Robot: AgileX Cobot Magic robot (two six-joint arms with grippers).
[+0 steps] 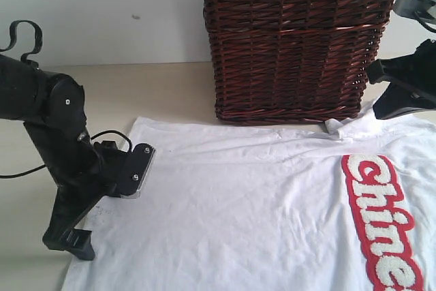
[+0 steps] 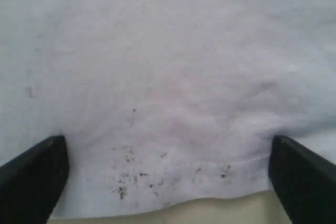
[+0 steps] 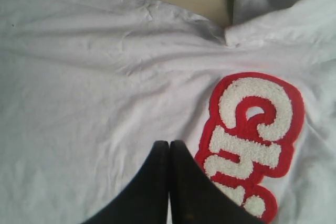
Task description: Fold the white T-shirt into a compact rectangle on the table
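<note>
The white T-shirt [image 1: 259, 209] lies spread flat on the table [image 1: 157, 93], its red-outlined fuzzy lettering [image 1: 385, 216] facing up at the right. My left gripper [image 1: 105, 204] is low over the shirt's left hem and open wide. In the left wrist view its fingers [image 2: 37, 177] stand far apart on either side of the hem [image 2: 173, 182], which carries dark specks, and nothing is held. My right gripper [image 1: 385, 108] hangs shut and empty above the shirt near the collar. In the right wrist view its closed tips [image 3: 169, 148] sit beside the lettering [image 3: 252, 129].
A tall dark wicker basket [image 1: 300, 39] stands on the table just behind the shirt's far edge, close to the right arm. Bare table [image 2: 210, 211] shows past the hem on the left, and a strip [image 3: 199, 1] lies between shirt and basket.
</note>
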